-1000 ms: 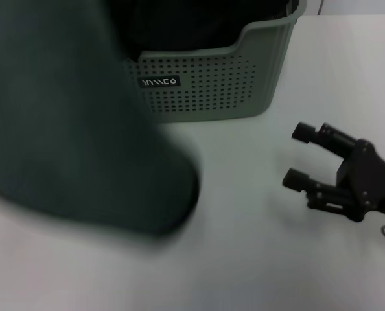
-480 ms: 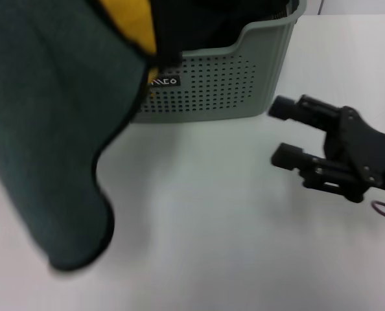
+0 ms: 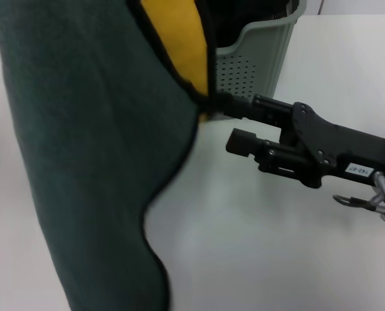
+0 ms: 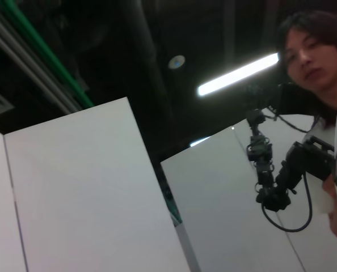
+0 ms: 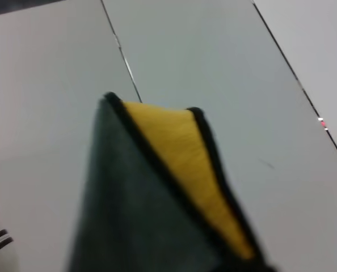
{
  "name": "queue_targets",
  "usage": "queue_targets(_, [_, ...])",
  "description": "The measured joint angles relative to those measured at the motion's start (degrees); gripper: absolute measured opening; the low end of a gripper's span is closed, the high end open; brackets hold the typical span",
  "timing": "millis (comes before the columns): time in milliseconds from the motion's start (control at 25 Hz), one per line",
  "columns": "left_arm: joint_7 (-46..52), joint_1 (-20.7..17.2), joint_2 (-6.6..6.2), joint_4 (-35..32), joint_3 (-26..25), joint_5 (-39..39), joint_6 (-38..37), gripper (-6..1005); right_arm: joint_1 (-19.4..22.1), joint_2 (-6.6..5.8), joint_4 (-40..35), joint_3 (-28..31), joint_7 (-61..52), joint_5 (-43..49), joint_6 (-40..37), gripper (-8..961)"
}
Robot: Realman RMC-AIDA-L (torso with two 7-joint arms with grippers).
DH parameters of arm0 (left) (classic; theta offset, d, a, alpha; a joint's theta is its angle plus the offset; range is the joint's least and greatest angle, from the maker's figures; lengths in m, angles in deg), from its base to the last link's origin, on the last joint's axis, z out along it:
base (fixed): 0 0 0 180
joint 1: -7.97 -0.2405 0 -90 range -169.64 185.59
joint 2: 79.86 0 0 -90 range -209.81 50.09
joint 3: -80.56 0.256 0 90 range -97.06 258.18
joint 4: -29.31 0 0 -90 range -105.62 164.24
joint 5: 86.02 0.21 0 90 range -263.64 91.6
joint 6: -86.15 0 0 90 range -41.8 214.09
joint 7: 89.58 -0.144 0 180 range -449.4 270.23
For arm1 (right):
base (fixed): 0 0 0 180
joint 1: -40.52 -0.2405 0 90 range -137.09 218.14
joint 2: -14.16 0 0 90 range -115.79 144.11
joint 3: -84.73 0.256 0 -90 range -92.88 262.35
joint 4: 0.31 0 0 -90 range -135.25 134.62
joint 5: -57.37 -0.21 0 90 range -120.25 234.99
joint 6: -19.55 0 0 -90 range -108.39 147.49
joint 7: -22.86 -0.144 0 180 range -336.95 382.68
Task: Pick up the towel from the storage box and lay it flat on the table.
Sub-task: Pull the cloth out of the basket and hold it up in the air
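The dark green towel [image 3: 89,155] hangs from above the picture and fills the left half of the head view, its yellow reverse [image 3: 179,45] showing near the top. It hides most of the sage storage box [image 3: 270,52]. My right gripper [image 3: 226,121] is open, just right of the towel's edge in front of the box. Its upper fingertip reaches the towel's black edging; the lower finger is apart from it. The right wrist view shows the towel [image 5: 134,209] close up with its yellow fold [image 5: 185,164]. My left gripper is out of view.
The white table [image 3: 277,246] spreads to the right of and below the towel. The left wrist view points upward at white panels [image 4: 83,192], a ceiling light and a person [image 4: 316,56] beside a camera rig.
The towel has swung right and closer, now covering most of the box and its label. My right gripper has moved left and up until it reaches the towel's edge.
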Motion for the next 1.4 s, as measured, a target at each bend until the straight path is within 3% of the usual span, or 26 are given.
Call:
queue_targets(200, [-0.58,0.82,0.81,0.04,0.31,-0.37,0.01,28,-0.91,-0.01,-1.67,-2.04,-2.28,0.09,0.57,628])
queue_targets(320, [-0.70,0.94,0.83,0.05,0.63,-0.55,0.01,28,-1.67,-0.02,-4.05,-6.26,-4.21,0.01,0.58,627])
queue_targets(480, [-0.96,1.10,0.83,0.05,1.17,-0.63,0.05,28,-1.15,-0.03,-5.28,-7.64,-4.89,-0.88,0.57,626])
queue_targets(1000, [-2.20,1.17,0.76,-0.10,0.91,-0.67,0.17,28,6.51,-0.86,-4.69,0.38,-4.43,-3.06,-1.81,622])
queue_targets(1200, [-2.43,2.20,0.79,-0.02,1.04,-0.34,0.20,28,6.18,-0.50,-4.36,-0.84,-4.98,-1.79,-4.33,621])
queue_targets(1400, [-2.48,2.98,0.87,0.04,1.11,-0.23,0.23,28,4.61,-0.01,-4.38,-5.96,-5.74,-1.29,-4.17,619])
